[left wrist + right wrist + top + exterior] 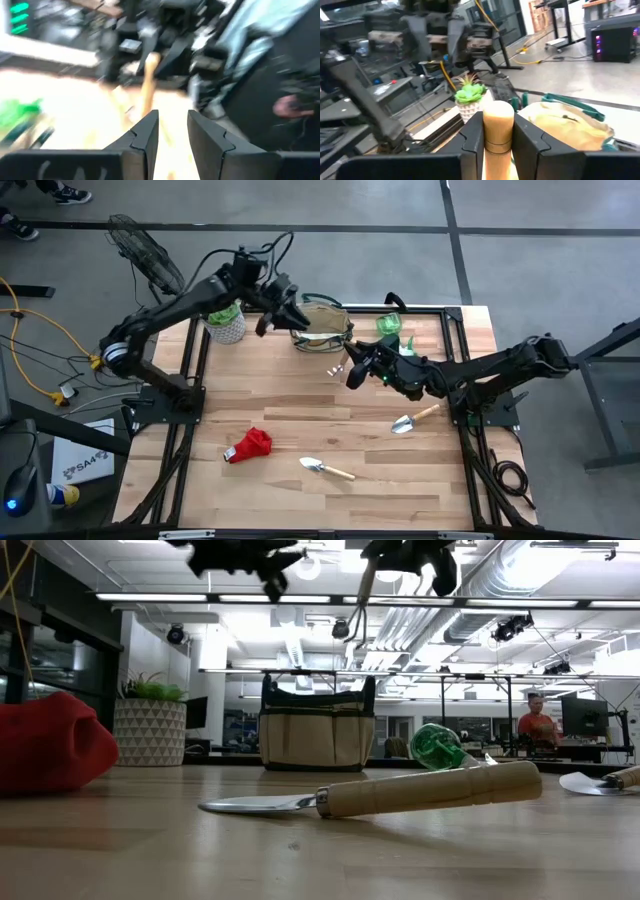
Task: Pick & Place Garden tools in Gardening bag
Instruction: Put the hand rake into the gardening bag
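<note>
The beige gardening bag (322, 325) stands on its base at the far middle of the table, also seen in the low view (317, 730). My right gripper (352, 370) hovers just near of it, shut on a wooden-handled hand rake. My left gripper (275, 315) is high beside the bag's left rim, open with nothing between its fingers (172, 135). Two trowels (325, 468) (415, 420) lie flat on the table. A red cloth (250, 445) lies at the near left. A green plastic piece (388, 325) rests to the right of the bag. My right gripper pinches the hand rake's pale wooden handle (498, 142) between its two fingers, with the rounded free end standing out past the fingertips. The fingers come level from the table's right, across the handle. The hand rake is lifted clear, and its thin metal end (363, 600) hangs below the gripper.
A green plant in a white pot (226, 325) stands left of the bag, under my left arm. A person in red (540, 725) sits in the room beyond the table. Bare wood lies in the middle, between the red cloth and the trowels.
</note>
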You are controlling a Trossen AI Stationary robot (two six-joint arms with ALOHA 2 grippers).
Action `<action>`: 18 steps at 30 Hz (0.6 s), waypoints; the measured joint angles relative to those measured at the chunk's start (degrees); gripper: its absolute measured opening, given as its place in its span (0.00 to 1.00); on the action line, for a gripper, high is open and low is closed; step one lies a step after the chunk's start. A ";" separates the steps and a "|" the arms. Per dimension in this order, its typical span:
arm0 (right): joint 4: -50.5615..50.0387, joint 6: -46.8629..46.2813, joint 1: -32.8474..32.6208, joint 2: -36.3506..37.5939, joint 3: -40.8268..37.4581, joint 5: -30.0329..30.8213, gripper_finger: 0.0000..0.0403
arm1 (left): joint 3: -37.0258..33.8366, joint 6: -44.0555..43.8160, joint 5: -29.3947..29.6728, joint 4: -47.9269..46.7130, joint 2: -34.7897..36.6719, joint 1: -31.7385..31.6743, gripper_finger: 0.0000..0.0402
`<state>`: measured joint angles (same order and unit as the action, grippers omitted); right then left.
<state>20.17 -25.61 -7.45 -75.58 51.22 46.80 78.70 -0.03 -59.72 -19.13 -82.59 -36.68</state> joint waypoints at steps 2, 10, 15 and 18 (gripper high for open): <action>0.29 -0.02 0.61 -0.75 0.00 0.29 0.15 | 0.02 4.41 7.53 -7.69 2.36 1.40 0.25; -0.25 2.18 2.65 -10.53 6.16 -0.18 0.15 | -2.45 6.92 31.97 -21.54 11.22 7.21 0.25; -2.42 6.19 3.49 -17.80 13.90 2.35 0.15 | -10.57 0.80 44.54 -19.28 19.95 8.26 0.25; -6.24 6.29 4.58 -20.62 17.91 3.08 0.15 | -18.22 -2.99 48.28 -14.21 26.74 8.19 0.25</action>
<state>13.94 -19.31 -2.87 -96.20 69.13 49.88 60.48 -3.01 -11.44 -33.34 -55.85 -28.49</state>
